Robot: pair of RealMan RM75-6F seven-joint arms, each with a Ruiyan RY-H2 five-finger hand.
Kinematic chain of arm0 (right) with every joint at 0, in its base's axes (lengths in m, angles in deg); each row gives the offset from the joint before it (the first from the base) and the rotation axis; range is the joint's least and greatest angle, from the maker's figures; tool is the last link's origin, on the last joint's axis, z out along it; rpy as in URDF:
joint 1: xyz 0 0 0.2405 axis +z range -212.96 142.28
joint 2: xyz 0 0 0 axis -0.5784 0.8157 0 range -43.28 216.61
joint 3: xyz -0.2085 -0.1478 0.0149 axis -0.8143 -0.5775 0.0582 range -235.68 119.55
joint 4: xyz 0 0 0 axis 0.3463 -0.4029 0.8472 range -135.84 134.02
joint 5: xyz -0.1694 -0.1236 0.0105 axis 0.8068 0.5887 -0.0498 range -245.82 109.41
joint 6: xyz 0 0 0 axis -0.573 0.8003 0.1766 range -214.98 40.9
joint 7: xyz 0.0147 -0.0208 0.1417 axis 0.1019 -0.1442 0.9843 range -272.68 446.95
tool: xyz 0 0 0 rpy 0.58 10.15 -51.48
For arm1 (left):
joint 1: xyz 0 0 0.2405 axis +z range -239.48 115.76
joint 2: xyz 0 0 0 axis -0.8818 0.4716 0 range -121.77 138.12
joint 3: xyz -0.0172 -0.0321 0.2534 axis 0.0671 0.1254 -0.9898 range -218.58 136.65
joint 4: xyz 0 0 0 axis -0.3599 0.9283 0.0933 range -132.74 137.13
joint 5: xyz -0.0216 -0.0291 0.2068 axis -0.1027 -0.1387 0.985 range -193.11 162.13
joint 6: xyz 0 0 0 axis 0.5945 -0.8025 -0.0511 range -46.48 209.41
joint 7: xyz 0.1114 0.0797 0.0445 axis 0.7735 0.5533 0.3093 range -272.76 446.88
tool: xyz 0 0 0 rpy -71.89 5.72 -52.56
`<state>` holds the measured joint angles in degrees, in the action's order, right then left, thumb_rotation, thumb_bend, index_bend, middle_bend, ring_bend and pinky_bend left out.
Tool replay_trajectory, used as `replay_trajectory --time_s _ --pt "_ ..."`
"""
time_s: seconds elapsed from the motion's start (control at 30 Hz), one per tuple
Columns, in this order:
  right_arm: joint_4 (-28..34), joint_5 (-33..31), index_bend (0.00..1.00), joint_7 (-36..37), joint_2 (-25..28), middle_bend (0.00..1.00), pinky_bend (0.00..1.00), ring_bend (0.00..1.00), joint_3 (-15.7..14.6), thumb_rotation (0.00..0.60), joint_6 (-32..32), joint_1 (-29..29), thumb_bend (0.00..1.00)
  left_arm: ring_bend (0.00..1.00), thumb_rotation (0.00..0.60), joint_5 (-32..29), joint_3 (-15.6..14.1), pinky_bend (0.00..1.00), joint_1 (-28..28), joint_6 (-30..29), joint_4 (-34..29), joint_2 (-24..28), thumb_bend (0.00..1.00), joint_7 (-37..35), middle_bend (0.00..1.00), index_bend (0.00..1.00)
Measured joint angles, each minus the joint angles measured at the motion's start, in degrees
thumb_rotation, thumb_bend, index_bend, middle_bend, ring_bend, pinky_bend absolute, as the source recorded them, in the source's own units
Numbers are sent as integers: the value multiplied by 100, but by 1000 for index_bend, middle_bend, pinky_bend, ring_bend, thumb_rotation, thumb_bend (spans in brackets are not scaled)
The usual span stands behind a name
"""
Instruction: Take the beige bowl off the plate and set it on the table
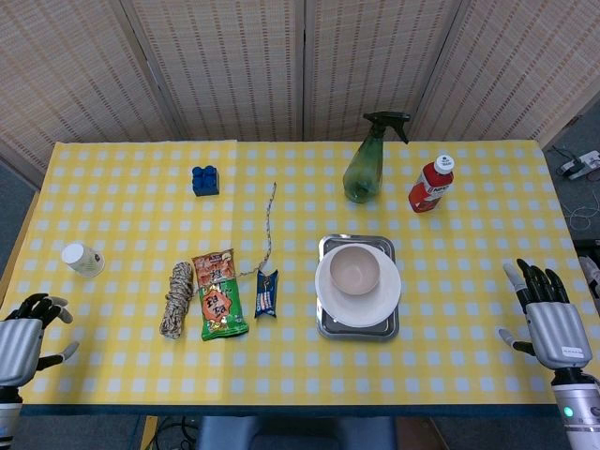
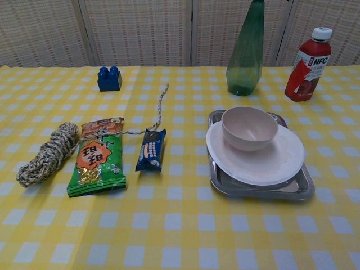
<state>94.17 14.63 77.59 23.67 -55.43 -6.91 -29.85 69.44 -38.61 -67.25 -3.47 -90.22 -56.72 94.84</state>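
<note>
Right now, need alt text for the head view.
A beige bowl sits on a white plate atop a metal tray on a yellow checked table. Both robot hands, left hand and right hand, rest open at the near corners.

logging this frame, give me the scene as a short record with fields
bowl: beige bowl upright on the white plate, empty
plate: rests on a metal tray
left hand: left hand at the table's near left edge, holds nothing
right hand: right hand at the near right edge, fingers apart, holds nothing
behind tray: green spray bottle, red juice bottle
task state: bowl not yet lifted
</note>
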Motion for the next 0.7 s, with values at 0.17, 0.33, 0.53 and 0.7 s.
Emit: replay_trajectory --time_s 0.17,0.33,0.53,0.7 --pt "-40 0 134 51 -36 162 282 106 11 600 9 5 0 215 600 2 -7 435 1 8 -23 20 0 -12 345 603" --pt "-121 -27 301 -94 -159 640 868 687 70 600 -86 119 29 215 600 -22 28 435 23 -59 -42 69 0 -68 345 603" --pt "-4 -293 323 -380 -234 878 1000 932 163 600 -1093 659 52 216 600 30 77 435 71 -237 -88 136 0 -147 345 603" --pt "-13 -687 350 -1071 -637 990 1000 1000 326 600 -2042 1450 52 216 600 50 75 435 88 -247 -109 188 0 -254 345 603"
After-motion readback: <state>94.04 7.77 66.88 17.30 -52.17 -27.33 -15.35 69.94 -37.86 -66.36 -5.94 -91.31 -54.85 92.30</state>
